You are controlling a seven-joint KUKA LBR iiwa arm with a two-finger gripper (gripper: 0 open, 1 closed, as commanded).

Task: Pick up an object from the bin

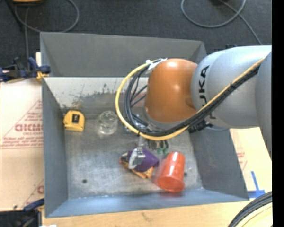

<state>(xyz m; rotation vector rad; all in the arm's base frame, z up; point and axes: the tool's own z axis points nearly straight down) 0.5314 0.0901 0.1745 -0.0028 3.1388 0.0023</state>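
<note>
Gripper [143,148] sits low in the near-right part of the grey bin [54,155]. It is tucked under the arm's orange cover [169,91] and its loop of cables [125,86], so most of it is hidden. Whether it is wide or narrow I cannot tell, and nothing can be seen to be held.

What shows of it is a pale tip right at the upper edge of a small purple thing [144,161], touching it or just above it. The purple thing lies on something flat with orange and dark patches [131,166], perhaps a packet. The two are pressed against an orange-red plastic cup [171,172] that seems to lie tipped over near the front wall. A bit of green [162,145] peeks out just under the wrist; I cannot make out what it is.

This small cluster is the likeliest target, in my judgement, because the arm stands directly over it and not over the looser things farther off. Well apart to the left, a clear cup or small glass [106,123] stands alone on the floor near the back slope. Beyond it, a yellow tape measure [74,120] rests close to the left wall.

Both have free space round them and would be simpler to close upon. The cluster is crowded — a grasp there risks nudging the cup or catching the packet along with the purple thing.
</note>
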